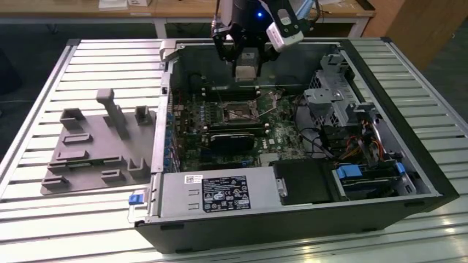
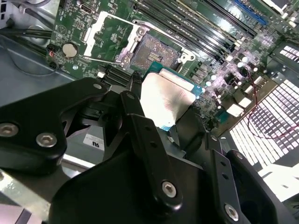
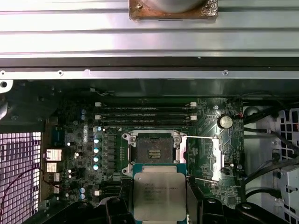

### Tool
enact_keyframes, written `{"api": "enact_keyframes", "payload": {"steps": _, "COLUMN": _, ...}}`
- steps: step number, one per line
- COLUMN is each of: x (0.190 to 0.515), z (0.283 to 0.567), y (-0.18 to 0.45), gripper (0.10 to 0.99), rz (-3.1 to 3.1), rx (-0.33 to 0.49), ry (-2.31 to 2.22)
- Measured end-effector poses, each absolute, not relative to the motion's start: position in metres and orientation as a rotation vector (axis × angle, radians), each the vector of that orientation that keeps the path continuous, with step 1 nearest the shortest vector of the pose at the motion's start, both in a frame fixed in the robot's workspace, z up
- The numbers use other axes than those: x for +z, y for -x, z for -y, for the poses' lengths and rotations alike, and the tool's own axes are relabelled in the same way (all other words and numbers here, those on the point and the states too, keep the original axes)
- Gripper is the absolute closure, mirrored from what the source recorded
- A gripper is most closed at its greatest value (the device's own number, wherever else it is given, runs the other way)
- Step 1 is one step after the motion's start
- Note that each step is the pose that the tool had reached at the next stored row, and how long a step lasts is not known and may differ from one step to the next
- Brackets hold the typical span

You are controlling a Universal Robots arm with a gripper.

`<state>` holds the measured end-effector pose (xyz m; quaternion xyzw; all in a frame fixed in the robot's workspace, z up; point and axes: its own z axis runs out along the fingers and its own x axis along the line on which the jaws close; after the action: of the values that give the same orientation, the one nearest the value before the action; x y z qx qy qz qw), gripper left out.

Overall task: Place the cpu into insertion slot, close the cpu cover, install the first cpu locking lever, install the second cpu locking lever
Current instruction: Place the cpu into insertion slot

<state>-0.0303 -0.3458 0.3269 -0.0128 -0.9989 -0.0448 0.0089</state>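
Observation:
The cpu (image 3: 158,191), a flat silver-grey square chip on a green-edged board, hangs in my gripper (image 1: 246,67), which is shut on it. In the exterior view the gripper is above the far part of the open computer case, higher than the motherboard. The insertion slot (image 3: 151,148) lies open and empty, just beyond the chip's edge in the first wrist view. The cpu cover (image 3: 202,158) is flipped open beside the socket, with thin wire levers (image 3: 201,136) swung out along it. The second wrist view shows the cpu (image 2: 166,95) between black fingers (image 2: 135,109), with the insertion slot (image 2: 156,49) and cover (image 2: 110,37) beyond.
The case (image 1: 409,181) lies on its side on a slatted metal table (image 1: 44,219). Inside are a black fan block (image 1: 235,139), a power supply (image 1: 219,192), a drive cage (image 1: 340,101) and cables. Memory slots (image 3: 145,114) run beside the socket. A grey fixture (image 1: 95,148) sits at the exterior view's left.

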Motion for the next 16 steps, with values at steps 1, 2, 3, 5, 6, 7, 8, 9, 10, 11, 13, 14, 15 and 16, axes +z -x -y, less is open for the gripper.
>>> {"api": "enact_keyframes", "payload": {"steps": 1, "x": 0.325, "z": 0.346, "y": 0.03, "gripper": 0.545, "rz": 3.12, "rx": -0.14, "ry": 0.04}}
{"api": "enact_keyframes", "payload": {"steps": 2, "x": 0.323, "z": 0.346, "y": 0.03, "gripper": 0.545, "rz": 3.12, "rx": -0.14, "ry": 0.04}}
{"api": "enact_keyframes", "payload": {"steps": 3, "x": 0.322, "z": 0.346, "y": 0.03, "gripper": 0.545, "rz": 3.12, "rx": -0.14, "ry": 0.04}}
{"api": "enact_keyframes", "payload": {"steps": 5, "x": 0.318, "z": 0.346, "y": 0.03, "gripper": 0.545, "rz": 3.121, "rx": -0.14, "ry": 0.04}}
{"api": "enact_keyframes", "payload": {"steps": 6, "x": 0.316, "z": 0.346, "y": 0.03, "gripper": 0.545, "rz": 3.12, "rx": -0.14, "ry": 0.04}}
{"api": "enact_keyframes", "payload": {"steps": 7, "x": 0.314, "z": 0.346, "y": 0.03, "gripper": 0.545, "rz": 3.12, "rx": -0.14, "ry": 0.04}}
{"api": "enact_keyframes", "payload": {"steps": 8, "x": 0.312, "z": 0.346, "y": 0.03, "gripper": 0.545, "rz": 3.12, "rx": -0.14, "ry": 0.04}}
{"api": "enact_keyframes", "payload": {"steps": 9, "x": 0.311, "z": 0.346, "y": 0.03, "gripper": 0.545, "rz": 3.12, "rx": -0.14, "ry": 0.04}}
{"api": "enact_keyframes", "payload": {"steps": 10, "x": 0.309, "z": 0.346, "y": 0.03, "gripper": 0.545, "rz": 3.12, "rx": -0.14, "ry": 0.04}}
{"api": "enact_keyframes", "payload": {"steps": 11, "x": 0.307, "z": 0.346, "y": 0.03, "gripper": 0.545, "rz": 3.12, "rx": -0.14, "ry": 0.04}}
{"api": "enact_keyframes", "payload": {"steps": 13, "x": 0.303, "z": 0.346, "y": 0.03, "gripper": 0.545, "rz": 3.12, "rx": -0.14, "ry": 0.04}}
{"api": "enact_keyframes", "payload": {"steps": 14, "x": 0.302, "z": 0.346, "y": 0.03, "gripper": 0.545, "rz": 3.121, "rx": -0.14, "ry": 0.04}}
{"api": "enact_keyframes", "payload": {"steps": 15, "x": 0.3, "z": 0.346, "y": 0.03, "gripper": 0.545, "rz": 3.12, "rx": -0.14, "ry": 0.04}}
{"api": "enact_keyframes", "payload": {"steps": 16, "x": 0.298, "z": 0.346, "y": 0.03, "gripper": 0.545, "rz": 3.12, "rx": -0.14, "ry": 0.04}}
